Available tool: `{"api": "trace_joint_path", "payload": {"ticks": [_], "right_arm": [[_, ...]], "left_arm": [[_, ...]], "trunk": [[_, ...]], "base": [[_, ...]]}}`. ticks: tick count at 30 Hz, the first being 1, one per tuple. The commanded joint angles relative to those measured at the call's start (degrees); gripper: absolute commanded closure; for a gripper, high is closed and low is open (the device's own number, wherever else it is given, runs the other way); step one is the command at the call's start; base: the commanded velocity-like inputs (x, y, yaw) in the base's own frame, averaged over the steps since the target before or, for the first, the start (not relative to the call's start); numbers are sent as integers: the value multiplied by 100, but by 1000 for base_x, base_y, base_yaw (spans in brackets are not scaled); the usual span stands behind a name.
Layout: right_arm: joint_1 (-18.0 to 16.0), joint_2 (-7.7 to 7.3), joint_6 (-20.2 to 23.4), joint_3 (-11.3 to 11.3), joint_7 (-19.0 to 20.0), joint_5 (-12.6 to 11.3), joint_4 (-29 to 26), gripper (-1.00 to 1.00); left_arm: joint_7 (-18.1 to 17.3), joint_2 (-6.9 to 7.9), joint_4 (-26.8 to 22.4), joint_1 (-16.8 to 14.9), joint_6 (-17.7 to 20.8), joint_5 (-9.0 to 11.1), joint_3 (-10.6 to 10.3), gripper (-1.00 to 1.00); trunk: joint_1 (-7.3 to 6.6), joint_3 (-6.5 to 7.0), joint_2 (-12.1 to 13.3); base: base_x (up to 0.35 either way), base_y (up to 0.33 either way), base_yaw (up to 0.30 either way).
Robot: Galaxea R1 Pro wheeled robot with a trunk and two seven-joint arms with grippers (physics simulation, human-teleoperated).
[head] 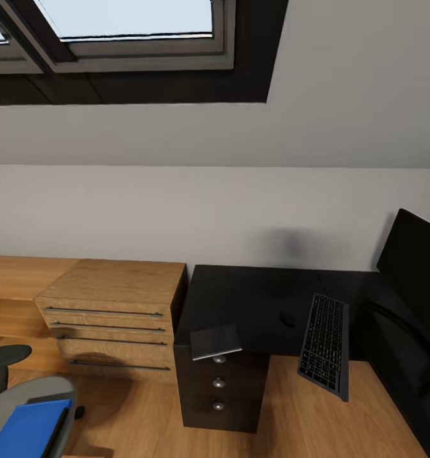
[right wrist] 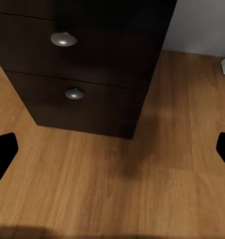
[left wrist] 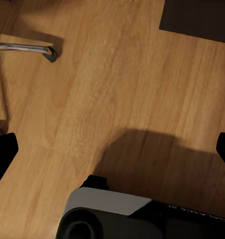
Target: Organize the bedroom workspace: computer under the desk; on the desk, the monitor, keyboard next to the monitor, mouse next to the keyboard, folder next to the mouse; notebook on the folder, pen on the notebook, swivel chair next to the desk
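**Q:** Head view: state the position of each item.

**A:** The bench point(head: 253, 299) is black and stands against the wall. Its drawer unit point(head: 220, 388) carries three round silver knobs. The notebook point(head: 215, 341) lies on the near corner of the bench, above the drawers. The mouse point(head: 288, 319) sits on the top, just beside the keyboard point(head: 326, 345), whose near end overhangs the bench edge. The monitor point(head: 413, 267) stands at the right edge of the picture. The folder point(head: 28, 427) lies on the seat of the swivel chair point(head: 11, 388), well apart from the bench. A light wooden chest point(head: 113, 318) stands beside the bench.

**Q:** Left wrist view?

**A:** The left hand point(left wrist: 112, 152) is released, fingers spread wide over bare wooden floor point(left wrist: 122, 84). A metal chair leg point(left wrist: 27, 49) is visible.

**Q:** Right wrist view?

**A:** The right hand point(right wrist: 112, 152) is released, holding nothing. It faces the drawer unit, two knobs point(right wrist: 63, 39) visible, above the floor.
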Motion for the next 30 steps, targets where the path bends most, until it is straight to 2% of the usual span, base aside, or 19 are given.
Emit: {"api": "trace_joint_path", "payload": {"ticks": [1, 4, 11, 23, 30], "right_arm": [[-7, -5, -21, 49, -35, -48, 4, -100], [-7, -4, -21, 51, -35, -45, 10, -100], [-7, -6, -22, 51, -35, -43, 17, -100], [-7, -10, -21, 51, -35, -43, 20, -100], [-7, -6, -21, 50, -35, -45, 21, -100]], "left_arm": [[39, 5, 1, -5, -27, 61, -43, -100], [31, -8, -2, -5, -17, 56, -46, -100], [34, -21, -1, -5, -23, 54, -48, -100], [23, -28, -3, -5, -58, 47, -48, -100], [-15, -14, 4, -5, -68, 43, -48, -100]], "trunk": [[-22, 11, 36], [-88, 65, 157], [-242, 191, 437], [-505, 406, 919], [-659, 532, 1199]], "base": [[0, 0, 0], [-53, 0, 0], [-268, -55, 0], [-299, -180, 0], [-34, -26, 0]]}}
